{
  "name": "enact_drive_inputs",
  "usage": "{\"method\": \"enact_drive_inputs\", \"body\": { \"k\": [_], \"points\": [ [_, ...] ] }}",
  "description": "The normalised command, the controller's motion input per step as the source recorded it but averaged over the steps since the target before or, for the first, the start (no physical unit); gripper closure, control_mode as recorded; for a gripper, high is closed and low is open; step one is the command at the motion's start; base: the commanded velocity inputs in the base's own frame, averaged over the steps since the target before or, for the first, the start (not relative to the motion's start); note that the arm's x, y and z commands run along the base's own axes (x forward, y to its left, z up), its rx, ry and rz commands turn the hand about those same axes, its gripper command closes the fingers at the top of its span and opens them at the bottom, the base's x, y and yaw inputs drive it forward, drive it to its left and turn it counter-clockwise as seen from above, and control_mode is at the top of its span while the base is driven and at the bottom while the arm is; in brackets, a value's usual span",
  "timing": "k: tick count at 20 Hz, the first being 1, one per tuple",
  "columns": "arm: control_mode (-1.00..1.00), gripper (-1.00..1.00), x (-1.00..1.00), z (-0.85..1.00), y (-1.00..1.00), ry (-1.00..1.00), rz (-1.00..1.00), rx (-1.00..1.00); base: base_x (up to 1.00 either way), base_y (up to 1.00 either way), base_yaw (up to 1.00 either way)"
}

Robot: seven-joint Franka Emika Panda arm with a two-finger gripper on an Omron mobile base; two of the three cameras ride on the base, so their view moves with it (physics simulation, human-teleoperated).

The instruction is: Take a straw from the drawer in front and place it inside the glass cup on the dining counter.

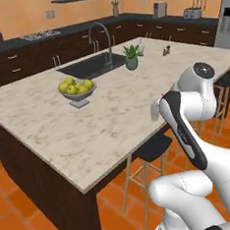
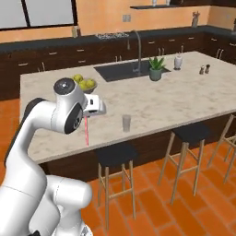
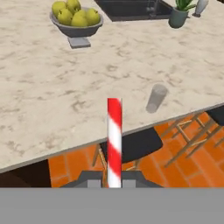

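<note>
My gripper (image 3: 113, 181) is shut on a red-and-white striped straw (image 3: 114, 140), which rises between the finger tips in the hand view. From the right base view the straw (image 2: 86, 131) hangs straight down from the gripper (image 2: 87, 116), above the near edge of the dining counter (image 2: 184, 101). The glass cup (image 2: 126, 123) stands upright near that edge, to the right of the straw and apart from it. In the hand view the glass cup (image 3: 156, 98) sits right of the straw's tip. The arm partly hides the glass cup (image 1: 154, 112) in the left base view. The drawer is out of view.
A grey bowl of yellow-green fruit (image 2: 85, 84) stands behind the hand on the counter. Farther back are the dark sink (image 2: 120, 70) with its arched tap and a potted plant (image 2: 156, 69). Black-seated stools (image 2: 115, 154) (image 2: 191, 133) stand below the counter's near edge.
</note>
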Motion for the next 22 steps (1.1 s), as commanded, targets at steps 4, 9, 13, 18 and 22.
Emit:
{"method": "enact_drive_inputs", "body": {
  "k": [4, 9, 13, 18, 22],
  "points": [
    [1.0, 1.0, 0.0, 0.0, 0.0, 0.0, 0.0, 0.0, 0.22, -0.81, 0.54],
    [1.0, 1.0, 0.0, 0.0, 0.0, 0.0, 0.0, 0.0, 0.22, -0.85, 0.52],
    [1.0, 1.0, 0.0, 0.0, 0.0, 0.0, 0.0, 0.0, 0.16, -0.94, 0.45],
    [1.0, 1.0, 0.0, 0.0, 0.0, 0.0, 0.0, 0.0, 0.32, -0.69, 0.33],
    [1.0, 1.0, 0.0, 0.0, 0.0, 0.0, 0.0, 0.0, 0.62, -0.16, 0.18]
  ]
}}
